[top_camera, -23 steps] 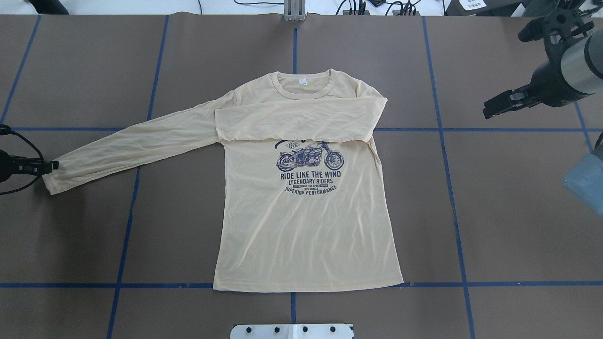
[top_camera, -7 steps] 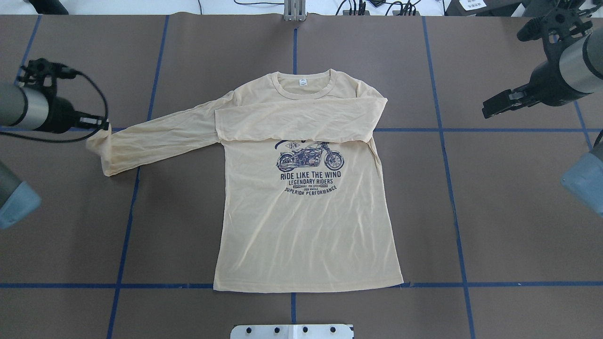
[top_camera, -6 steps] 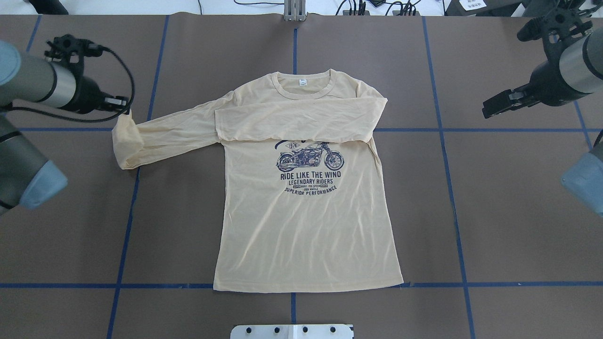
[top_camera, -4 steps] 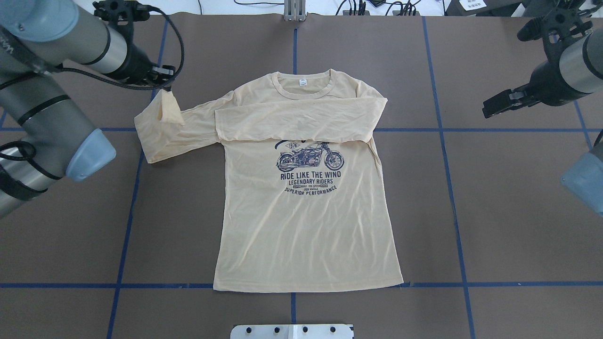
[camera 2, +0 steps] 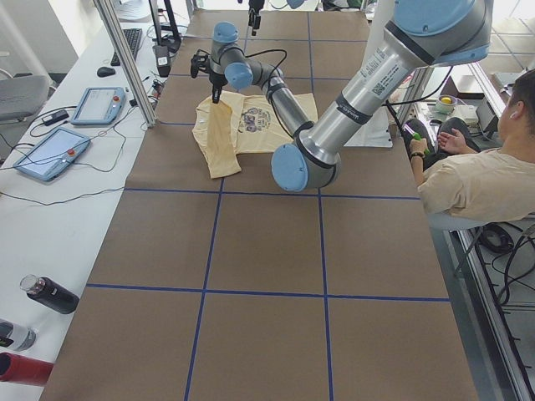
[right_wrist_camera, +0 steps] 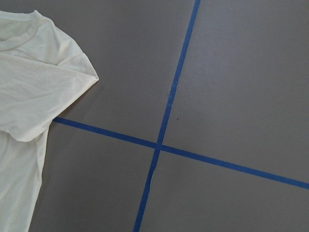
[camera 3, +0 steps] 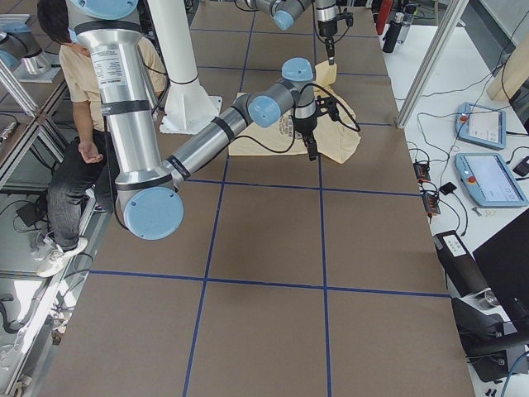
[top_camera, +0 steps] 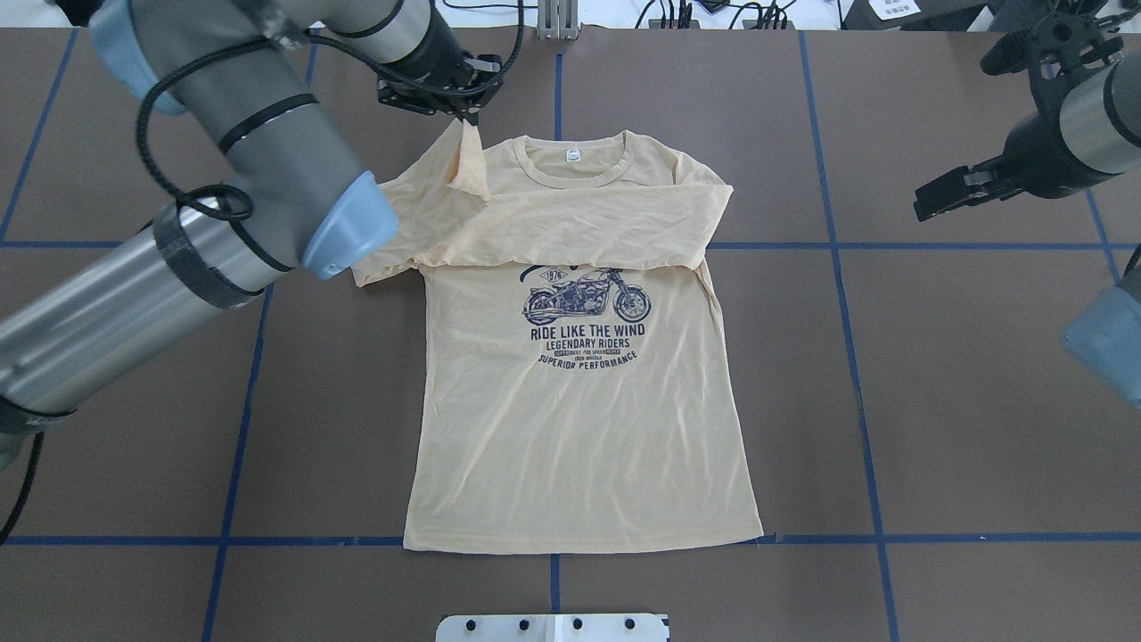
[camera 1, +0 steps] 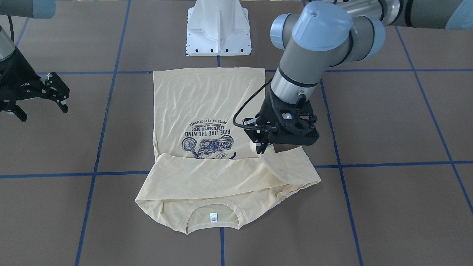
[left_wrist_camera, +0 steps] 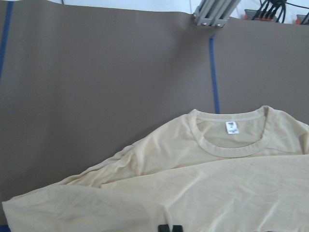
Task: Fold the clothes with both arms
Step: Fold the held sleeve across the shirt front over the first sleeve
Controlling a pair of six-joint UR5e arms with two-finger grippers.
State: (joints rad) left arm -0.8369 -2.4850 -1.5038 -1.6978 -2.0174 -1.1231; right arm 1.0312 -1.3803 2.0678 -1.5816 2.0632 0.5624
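Lettering on the shirt (top_camera: 579, 446)
Navy chest print: "1976", "RIDE LIKE THE WIND", "LEGENDARY RIDERS", "SUPERIOR PERFORMANCE"

A brown table (top_camera: 980, 401), gridded with blue tape lines (top_camera: 891, 245), carries a white pedestal (camera 1: 218, 27) at one long edge. An aluminium post (top_camera: 557, 18) stands at the opposite edge. On the white bench (camera 2: 58, 238) alongside lie a tablet (camera 2: 99, 105), a second tablet (camera 2: 48, 154), a keyboard (camera 2: 134, 42), a mouse (camera 2: 104, 71), a dark bottle (camera 2: 50, 294) and a red bottle (camera 2: 21, 368). A person (camera 2: 481, 180) in a cream shirt sits near the pedestal.
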